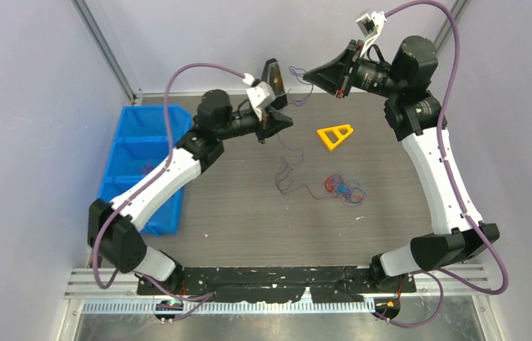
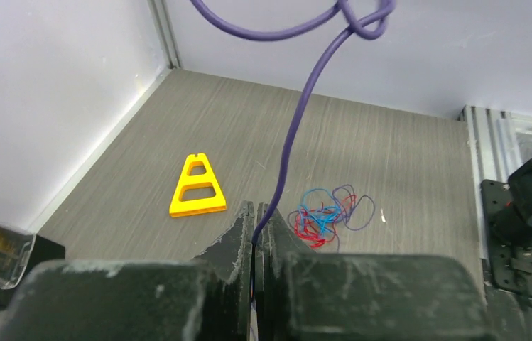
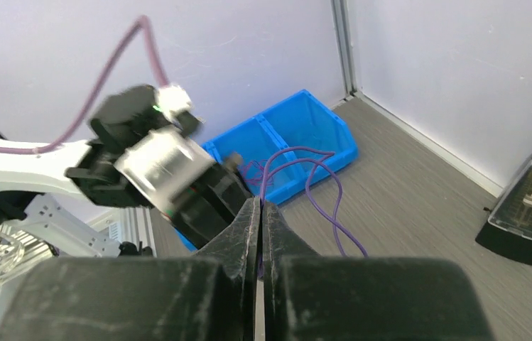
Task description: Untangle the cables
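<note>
Two grippers are in view, and both are clamped. The left gripper (image 2: 256, 211) has its jaws pressed together on a purple wire (image 2: 288, 142). From the pinch the wire rises to a knotted loop near the top of the left wrist view. The right gripper (image 3: 261, 207) is likewise closed, with loops of the same purple wire entering the seam between its fingers.

In the top view both grippers sit above the far part of the table (image 1: 234, 213), tips facing each other, with a short squiggle of purple wire between them. A thin strand appears to drop from the left gripper to the table surface. There it forms loose loops and runs on to the tangle of cables (image 1: 342, 188), red, blue and purple, lying near the table's centre.

A yellow triangle (image 1: 334, 135) lies beyond the tangle, apart from it. A blue bin (image 1: 142, 142) stands at the left edge. A dark wedge-shaped object (image 1: 273, 74) stands by the far wall, beside the left gripper.
</note>
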{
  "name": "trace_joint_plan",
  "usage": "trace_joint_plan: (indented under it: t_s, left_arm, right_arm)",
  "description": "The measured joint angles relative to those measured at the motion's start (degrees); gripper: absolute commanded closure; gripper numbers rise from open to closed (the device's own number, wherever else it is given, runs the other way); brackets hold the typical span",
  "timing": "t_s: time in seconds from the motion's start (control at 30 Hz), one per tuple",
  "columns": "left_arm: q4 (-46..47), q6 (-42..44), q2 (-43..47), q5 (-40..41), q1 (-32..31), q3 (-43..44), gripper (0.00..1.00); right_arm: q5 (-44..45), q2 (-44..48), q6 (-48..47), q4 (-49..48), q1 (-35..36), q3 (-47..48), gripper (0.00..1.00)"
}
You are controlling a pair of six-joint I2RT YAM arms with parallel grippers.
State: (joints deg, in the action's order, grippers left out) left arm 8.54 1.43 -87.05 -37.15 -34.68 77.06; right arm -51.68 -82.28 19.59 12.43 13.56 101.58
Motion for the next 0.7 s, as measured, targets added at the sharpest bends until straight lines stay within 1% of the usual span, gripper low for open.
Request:
trace_joint_plan:
  t_s: [0.1, 0.17, 0.2, 0.23, 0.27, 0.3, 0.33, 0.37, 0.4, 0.47, 0.53, 0.67, 0.7]
  left_arm:
    - [-2.6, -2.5, 5.4, -1.7, 2.8, -0.8, 1.0]
    - [-3.9, -4.8, 10.4, -2.8, 6.1, -1.0, 1.0]
    - [-4.4, -6.2, 13.3, -3.3, 8.3, -1.0, 1.0]
    - [-4.8, -7.9, 16.8, -3.9, 10.6, -1.1, 1.0]
    - [-5.4, -9.2, 19.4, -4.4, 12.4, -1.2, 1.0]
    - [-5.9, -10.2, 21.4, -4.9, 13.7, -1.3, 1.0]
    - [-6.6, -11.1, 23.7, -5.4, 15.1, -1.5, 1.0]
    - [-7.2, -11.8, 25.9, -5.7, 16.5, -2.0, 1.0]
    - [-8.1, -12.4, 28.1, -6.1, 18.0, -2.7, 1.0]
    - [-10.7, -13.1, 32.0, -6.5, 21.2, -4.8, 1.0]
    - [-15.3, -12.5, 36.3, -6.7, 25.9, -7.4, 1.0]
    - [-31.3, -5.1, 45.0, -6.2, 38.0, -11.8, 1.0]
    - [-34.8, -3.2, 46.8, -5.7, 40.2, -12.4, 1.0]
  right_arm:
    - [1.7, -0.2, -1.9, 1.0, 0.0, -1.6, 0.94]
    - [2.4, -0.2, -2.6, 1.4, 0.4, -4.6, 0.89]
    - [2.6, -0.5, -2.8, 1.3, 0.7, -6.3, 0.78]
    - [2.2, -1.5, -2.8, 1.3, 1.4, -8.3, 0.69]
    - [1.8, -2.3, -2.6, 1.3, 2.8, -9.0, 0.5]
    - [1.5, -3.7, -3.0, 1.4, 4.9, -9.5, 0.42]
    - [1.1, -5.4, -3.1, 1.8, 6.7, -9.6, 0.29]
    - [0.6, -7.2, -3.5, 2.1, 8.5, -9.5, 0.25]
    - [0.0, -9.0, -4.0, 2.6, 10.0, -9.0, 0.18]
    - [-0.7, -12.1, -4.5, 4.0, 12.0, -7.8, 0.14]
    - [-1.3, -14.6, -5.7, 6.1, 13.4, -6.1, 0.11]
    - [-1.1, -15.6, -10.7, 11.7, 12.9, -4.0, 0.08]
    - [-1.1, -15.6, -12.5, 13.2, 12.8, -3.5, 0.08]
